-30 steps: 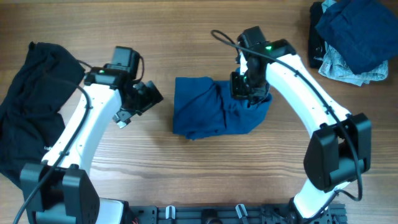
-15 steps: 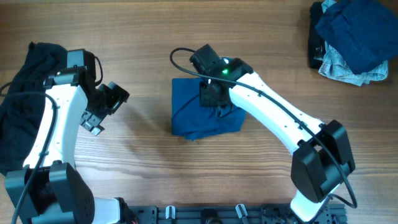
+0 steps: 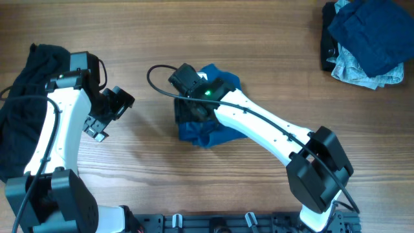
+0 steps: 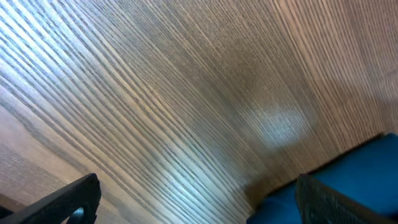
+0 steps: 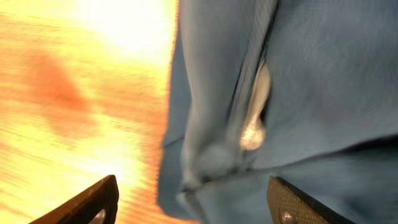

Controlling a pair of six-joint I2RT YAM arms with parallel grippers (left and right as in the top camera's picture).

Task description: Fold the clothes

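Two garments are taken to be the work here, and only one of them is seen to be dealt with. The blue shirt [image 3: 202,134] is found near the middle of the surface [image 3: 272,39], gathered into a compact, roughly squared bundle of doubled layers. Its edges are not neatly lined up, and a rumpled corner is seen at the upper right.

The right tool [image 3: 191,111] is held directly over the left part of this bundle. In the right wrist view its fingers [image 5: 93,199] are seen spread wide, one at either side, with a thick fold of the shirt below and between them. Nothing is pinched, so the cloth is judged not to be gripped.

The left tool [image 3: 107,115] is held well to the left of the shirt, above bare wood. It is likewise spread wide, with nothing between its fingers. Only a corner of the shirt is caught at the edge of its wrist view.

The black garment [image 3: 26,97] is seen lying in a loose heap at the far left edge of the surface, and no fold can be made out in it. A heap of navy and pale denim [image 3: 365,42] is piled at the far right corner and is not counted as part of the work.

The task is therefore judged to be roughly half done. The shirt's folding is close to finished, though a last smoothing may be needed. The black garment is not yet spread or folded.
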